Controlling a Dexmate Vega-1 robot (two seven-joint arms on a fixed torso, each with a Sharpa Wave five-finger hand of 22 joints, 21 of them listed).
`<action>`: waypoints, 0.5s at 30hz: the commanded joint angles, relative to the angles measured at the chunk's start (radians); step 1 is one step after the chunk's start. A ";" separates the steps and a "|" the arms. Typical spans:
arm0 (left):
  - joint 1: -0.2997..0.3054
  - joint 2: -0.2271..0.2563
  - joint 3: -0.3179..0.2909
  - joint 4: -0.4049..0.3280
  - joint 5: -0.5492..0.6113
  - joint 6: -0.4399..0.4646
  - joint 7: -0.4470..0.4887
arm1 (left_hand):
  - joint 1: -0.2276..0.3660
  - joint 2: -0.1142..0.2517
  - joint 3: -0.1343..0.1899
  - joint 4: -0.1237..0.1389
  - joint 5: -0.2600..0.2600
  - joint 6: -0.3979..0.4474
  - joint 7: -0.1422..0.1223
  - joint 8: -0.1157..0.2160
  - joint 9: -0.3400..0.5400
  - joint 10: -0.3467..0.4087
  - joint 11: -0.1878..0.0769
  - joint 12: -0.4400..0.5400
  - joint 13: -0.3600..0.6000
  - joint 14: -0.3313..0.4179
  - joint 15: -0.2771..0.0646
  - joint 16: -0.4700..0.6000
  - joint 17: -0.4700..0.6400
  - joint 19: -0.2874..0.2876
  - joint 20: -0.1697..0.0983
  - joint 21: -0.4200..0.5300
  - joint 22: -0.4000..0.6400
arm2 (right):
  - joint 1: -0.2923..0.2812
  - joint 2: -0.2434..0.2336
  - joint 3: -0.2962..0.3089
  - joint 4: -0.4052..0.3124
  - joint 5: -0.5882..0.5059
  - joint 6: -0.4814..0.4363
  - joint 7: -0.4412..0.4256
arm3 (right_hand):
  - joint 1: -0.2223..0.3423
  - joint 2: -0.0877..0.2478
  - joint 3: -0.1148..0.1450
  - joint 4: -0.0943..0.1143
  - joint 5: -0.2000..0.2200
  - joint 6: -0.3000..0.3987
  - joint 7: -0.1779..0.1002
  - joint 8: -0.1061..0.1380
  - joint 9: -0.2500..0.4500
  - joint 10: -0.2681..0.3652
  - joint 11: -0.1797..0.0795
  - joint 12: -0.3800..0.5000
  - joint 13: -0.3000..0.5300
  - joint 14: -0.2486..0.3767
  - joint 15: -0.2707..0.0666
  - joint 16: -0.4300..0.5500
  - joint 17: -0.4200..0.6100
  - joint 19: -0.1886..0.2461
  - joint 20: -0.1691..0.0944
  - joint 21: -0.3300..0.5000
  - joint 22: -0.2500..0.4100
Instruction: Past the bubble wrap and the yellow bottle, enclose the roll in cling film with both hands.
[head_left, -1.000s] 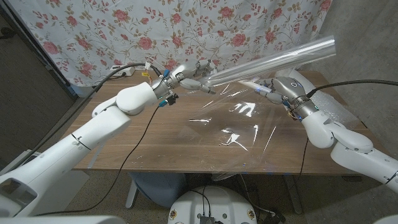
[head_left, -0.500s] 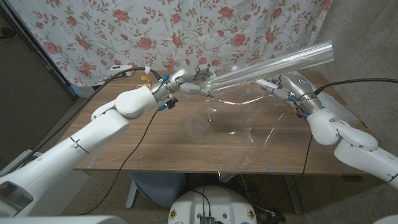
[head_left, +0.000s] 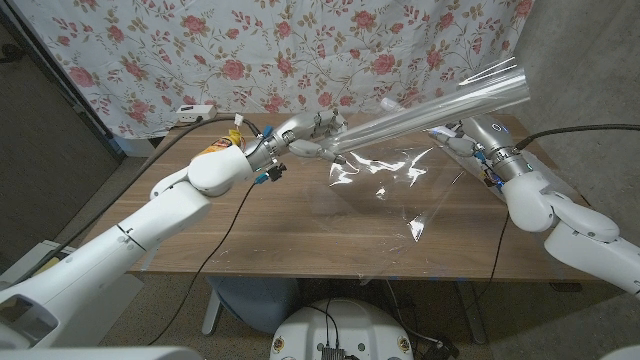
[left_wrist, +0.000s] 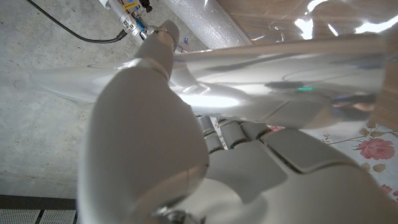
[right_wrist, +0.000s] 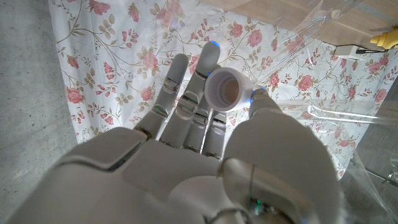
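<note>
The left hand (head_left: 308, 137) grips the roll, the right hand (head_left: 462, 137) a white tube, film edges indistinct.

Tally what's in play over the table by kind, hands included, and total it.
Robot hands: 2 (left hand, right hand)
Rolls: 1 (roll)
Cling film sheets: 1 (cling film)
Yellow bottles: 1 (yellow bottle)
White tubes: 1 (white tube)
Total: 6

A wooden counter (head_left: 270, 225) stands in front of a white curtain (head_left: 200, 45) printed with red roses. A grey concrete wall (head_left: 590, 50) rises at the right. A white power strip (head_left: 195, 112) lies at the counter's far left corner.
</note>
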 joint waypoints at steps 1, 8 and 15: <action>0.006 0.006 0.013 0.007 0.006 0.006 -0.007 | 0.128 0.181 0.108 0.097 0.001 0.011 -0.002 0.085 0.004 0.002 -0.001 0.007 0.006 0.000 0.004 0.003 -0.012 -0.004 0.000 0.008 0.002 | -0.024 0.019 0.050 0.002 0.045 0.037 -0.006 | 0.014 0.019 0.340 -0.042 0.006 0.031 -0.029 0.006 0.003 0.069 -0.066 0.003 0.001 0.001 -0.027 0.007 0.000 -0.005 -0.103 0.008 0.000; 0.014 0.043 0.017 -0.032 0.101 0.013 0.016 | 0.126 0.180 0.112 0.097 0.001 0.017 -0.005 0.086 -0.006 0.008 -0.008 0.007 -0.001 -0.001 0.002 0.003 -0.007 -0.004 0.000 0.010 0.000 | -0.038 0.039 0.093 0.005 0.078 0.056 -0.006 | 0.014 0.019 0.340 -0.042 0.006 0.029 -0.030 0.005 0.002 0.070 -0.068 0.002 0.002 0.000 -0.026 0.007 0.000 -0.006 -0.103 0.008 0.000; 0.014 0.057 0.024 -0.052 0.174 0.016 0.025 | 0.127 0.178 0.113 0.096 0.001 0.019 -0.006 0.091 -0.005 0.007 -0.007 0.011 0.003 0.000 0.005 0.002 -0.009 -0.004 0.000 0.012 -0.001 | -0.057 0.050 0.121 -0.005 0.075 0.066 -0.005 | 0.014 0.019 0.340 -0.042 0.006 0.030 -0.027 0.006 0.002 0.072 -0.068 0.001 0.001 -0.001 -0.026 0.008 0.000 -0.005 -0.103 0.009 0.000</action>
